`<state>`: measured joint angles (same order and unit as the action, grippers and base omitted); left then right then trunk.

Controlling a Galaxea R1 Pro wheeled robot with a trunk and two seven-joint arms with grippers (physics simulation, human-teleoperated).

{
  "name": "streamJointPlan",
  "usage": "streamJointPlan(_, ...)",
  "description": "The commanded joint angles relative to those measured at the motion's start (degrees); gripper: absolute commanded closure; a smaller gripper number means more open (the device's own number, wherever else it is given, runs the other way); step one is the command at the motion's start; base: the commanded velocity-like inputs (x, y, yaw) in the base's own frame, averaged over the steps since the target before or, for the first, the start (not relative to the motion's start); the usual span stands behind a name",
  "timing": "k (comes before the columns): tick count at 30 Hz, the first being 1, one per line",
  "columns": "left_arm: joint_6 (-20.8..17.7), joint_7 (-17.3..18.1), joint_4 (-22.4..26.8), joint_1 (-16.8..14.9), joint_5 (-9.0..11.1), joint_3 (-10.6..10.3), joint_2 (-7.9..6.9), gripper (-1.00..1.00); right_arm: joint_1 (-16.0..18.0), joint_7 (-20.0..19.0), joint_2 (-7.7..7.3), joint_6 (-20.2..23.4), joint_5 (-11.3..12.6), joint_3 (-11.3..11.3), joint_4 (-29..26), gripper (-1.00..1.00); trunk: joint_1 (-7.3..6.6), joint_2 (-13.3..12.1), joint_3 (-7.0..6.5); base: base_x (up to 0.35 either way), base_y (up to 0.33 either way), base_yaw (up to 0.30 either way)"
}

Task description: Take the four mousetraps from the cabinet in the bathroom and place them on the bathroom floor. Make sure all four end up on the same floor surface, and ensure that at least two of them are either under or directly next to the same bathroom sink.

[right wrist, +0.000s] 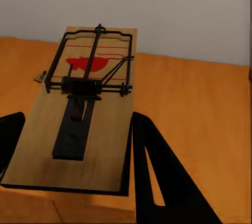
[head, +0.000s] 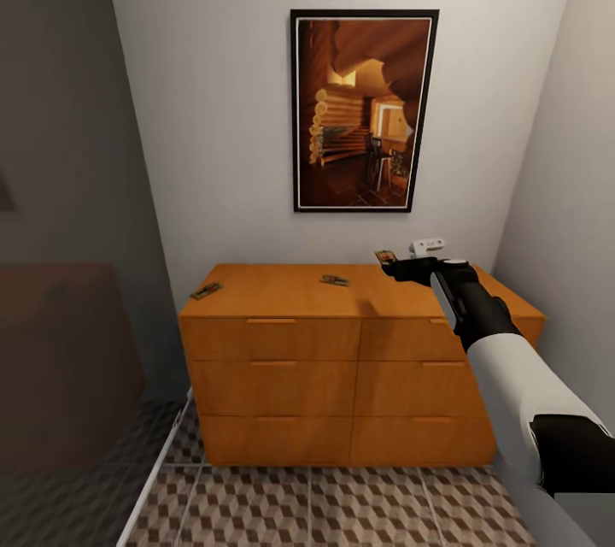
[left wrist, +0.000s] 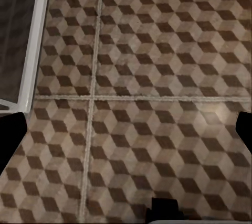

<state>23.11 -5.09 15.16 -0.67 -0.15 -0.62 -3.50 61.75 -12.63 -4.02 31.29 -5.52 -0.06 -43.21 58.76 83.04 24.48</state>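
The orange-brown cabinet (head: 282, 359) stands against the back wall. Two mousetraps lie on its top, one near the left edge (head: 206, 291) and one in the middle (head: 334, 280). My right gripper (head: 395, 265) is shut on a third mousetrap (head: 385, 257), holding it a little above the cabinet top toward the right. In the right wrist view this mousetrap (right wrist: 84, 114) is a tan board with a black wire spring and a red mouse print, clamped by the gripper (right wrist: 79, 124). My left gripper (left wrist: 126, 129) hangs open over the cube-patterned bathroom floor (left wrist: 157, 77).
A framed picture (head: 365, 109) hangs above the cabinet. A small white object (head: 427, 246) sits by the wall behind my right gripper. A dark glass shower panel (head: 51, 273) and its white rail (left wrist: 34, 40) bound the left. Patterned floor (head: 342, 504) lies before the cabinet.
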Motion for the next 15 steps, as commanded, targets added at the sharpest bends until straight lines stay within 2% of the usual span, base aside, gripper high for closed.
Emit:
streamJointPlan(1,0.18,-0.18,-0.04,-0.04,-0.03,-0.09,-0.01,-1.0,0.04,-0.38,-0.01,0.23,-0.37,-0.03,0.09,1.0,-0.04,0.04,0.06,-0.335,0.0,0.0)
streamJointPlan(15,0.18,-0.18,-0.04,-0.04,-0.03,-0.09,-0.01,-1.0,0.04,-0.47,-0.02,-0.05,-0.37,-0.03,2.92,1.0,-0.04,0.04,0.06,-0.335,0.0,0.0)
